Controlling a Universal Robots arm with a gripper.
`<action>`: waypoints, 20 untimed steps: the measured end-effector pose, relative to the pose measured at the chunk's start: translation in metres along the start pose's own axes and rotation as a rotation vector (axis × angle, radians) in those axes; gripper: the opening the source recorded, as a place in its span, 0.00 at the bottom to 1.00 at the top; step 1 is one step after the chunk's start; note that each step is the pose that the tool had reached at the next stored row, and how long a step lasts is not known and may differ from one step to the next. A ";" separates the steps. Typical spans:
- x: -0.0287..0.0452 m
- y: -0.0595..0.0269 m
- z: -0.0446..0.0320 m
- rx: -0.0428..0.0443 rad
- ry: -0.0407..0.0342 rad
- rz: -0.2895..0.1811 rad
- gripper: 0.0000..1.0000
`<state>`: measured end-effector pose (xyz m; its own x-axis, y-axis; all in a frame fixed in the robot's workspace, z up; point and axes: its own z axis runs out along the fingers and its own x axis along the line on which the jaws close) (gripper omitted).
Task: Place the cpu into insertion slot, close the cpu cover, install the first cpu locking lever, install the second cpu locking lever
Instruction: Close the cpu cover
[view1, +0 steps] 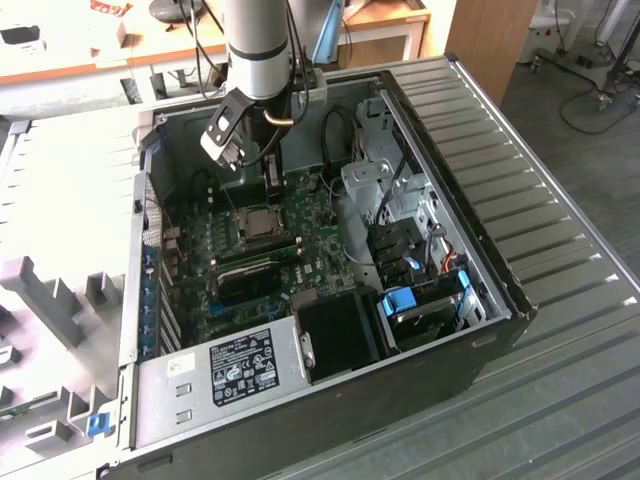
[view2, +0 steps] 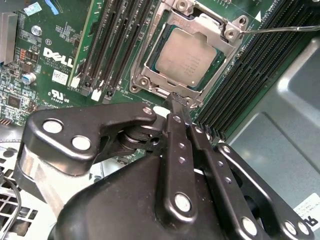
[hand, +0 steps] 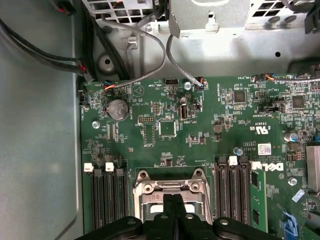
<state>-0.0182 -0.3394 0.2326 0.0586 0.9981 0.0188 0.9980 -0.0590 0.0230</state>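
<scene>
One cpu (view2: 185, 56) lies flat under the lowered cpu cover (view2: 150, 61).

Stands almost upright in the exterior view: one silver-grey arm (view1: 258, 40), black at the wrist. Carries a black gripper (view1: 272, 185) pointing straight down, with a camera block (view1: 222, 135) angled off the wrist toward the exterior view's left. Presses the fingers (view2: 176, 145) side by side in the second wrist view, tips together with no gap. Meets along a thin seam in the first wrist view, black linkage bars (hand: 120, 227) spread to either side.
</scene>
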 end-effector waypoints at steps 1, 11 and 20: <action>0.0000 0.0000 0.0000 0.0000 0.0000 0.000 0.10; -0.0003 -0.0053 0.0016 -0.0001 0.0002 0.000 0.10; -0.0009 -0.0149 0.0032 0.0000 0.0000 0.000 0.10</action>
<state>-0.0330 -0.3394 0.2290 0.0585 0.9981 0.0187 0.9980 -0.0589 0.0230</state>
